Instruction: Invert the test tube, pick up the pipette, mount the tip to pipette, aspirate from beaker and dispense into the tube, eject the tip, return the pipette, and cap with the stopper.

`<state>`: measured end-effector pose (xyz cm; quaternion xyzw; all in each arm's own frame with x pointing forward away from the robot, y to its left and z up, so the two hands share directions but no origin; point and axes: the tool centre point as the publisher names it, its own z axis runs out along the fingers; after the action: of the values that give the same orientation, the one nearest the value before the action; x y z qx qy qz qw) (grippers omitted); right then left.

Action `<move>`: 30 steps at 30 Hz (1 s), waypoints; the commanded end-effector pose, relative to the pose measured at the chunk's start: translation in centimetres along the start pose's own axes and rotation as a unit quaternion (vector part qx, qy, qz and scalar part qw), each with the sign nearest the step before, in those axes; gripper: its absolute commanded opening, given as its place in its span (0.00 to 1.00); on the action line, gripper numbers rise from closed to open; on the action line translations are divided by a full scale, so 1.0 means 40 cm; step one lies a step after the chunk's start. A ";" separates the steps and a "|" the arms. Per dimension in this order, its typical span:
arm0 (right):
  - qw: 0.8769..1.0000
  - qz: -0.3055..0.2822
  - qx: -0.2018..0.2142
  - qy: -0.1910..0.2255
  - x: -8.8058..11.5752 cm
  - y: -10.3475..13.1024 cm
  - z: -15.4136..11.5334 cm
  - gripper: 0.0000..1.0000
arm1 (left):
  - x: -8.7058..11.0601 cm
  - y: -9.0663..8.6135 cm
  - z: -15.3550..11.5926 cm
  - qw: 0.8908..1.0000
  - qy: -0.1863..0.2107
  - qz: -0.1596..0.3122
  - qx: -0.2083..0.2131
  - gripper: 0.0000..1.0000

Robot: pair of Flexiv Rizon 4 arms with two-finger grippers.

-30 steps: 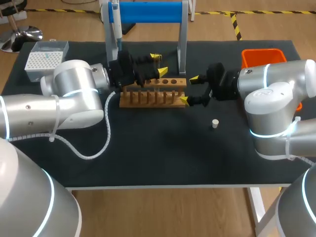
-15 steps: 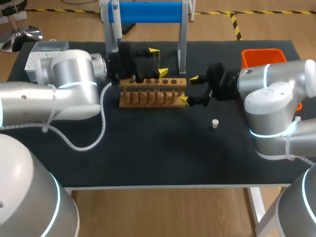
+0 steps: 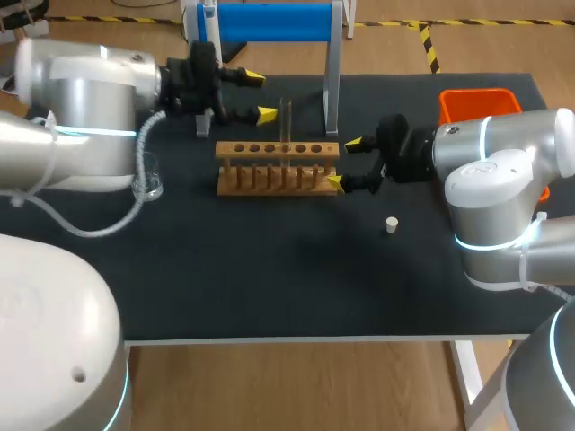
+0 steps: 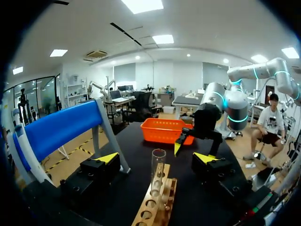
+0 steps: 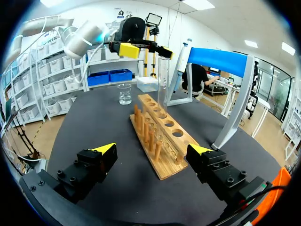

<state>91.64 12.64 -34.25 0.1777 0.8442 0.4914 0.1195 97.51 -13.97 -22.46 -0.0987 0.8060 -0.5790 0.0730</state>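
A clear test tube stands upright in the wooden rack, mouth up, with nothing touching it. My left gripper is open, up and to the left of the tube, near the blue pipette stand. In the left wrist view the tube rises from the rack ahead of my open left gripper. My right gripper stands open at the rack's right end, with the end of the rack ahead of its fingers. The pipette hangs on the stand. A small white stopper lies right of the rack.
A glass beaker stands left of the rack, partly behind my left arm. An orange bin sits at the back right. The stand's posts rise just behind the rack. In the right wrist view the beaker lies beyond the rack.
My left gripper opened, let go of the tube and pulled back up and to the left from the rack. The tube now stands alone. My right arm kept still.
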 end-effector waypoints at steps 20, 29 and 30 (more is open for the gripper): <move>1.000 0.000 -0.001 0.000 0.000 -0.001 -0.001 1.00 | 0.068 -0.033 -0.189 0.998 -0.027 -0.016 -0.057 1.00; 1.000 0.000 -0.001 0.000 0.000 -0.001 -0.001 1.00 | 0.068 -0.033 -0.189 0.998 -0.027 -0.016 -0.057 1.00; 1.000 0.000 -0.001 0.000 0.000 -0.001 -0.001 1.00 | 0.056 -0.023 -0.206 0.997 -0.039 -0.021 -0.063 1.00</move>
<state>91.63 12.65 -34.24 0.1777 0.8442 0.4914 0.1195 93.39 -8.12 -18.90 -0.1347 0.8335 -0.5294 0.0826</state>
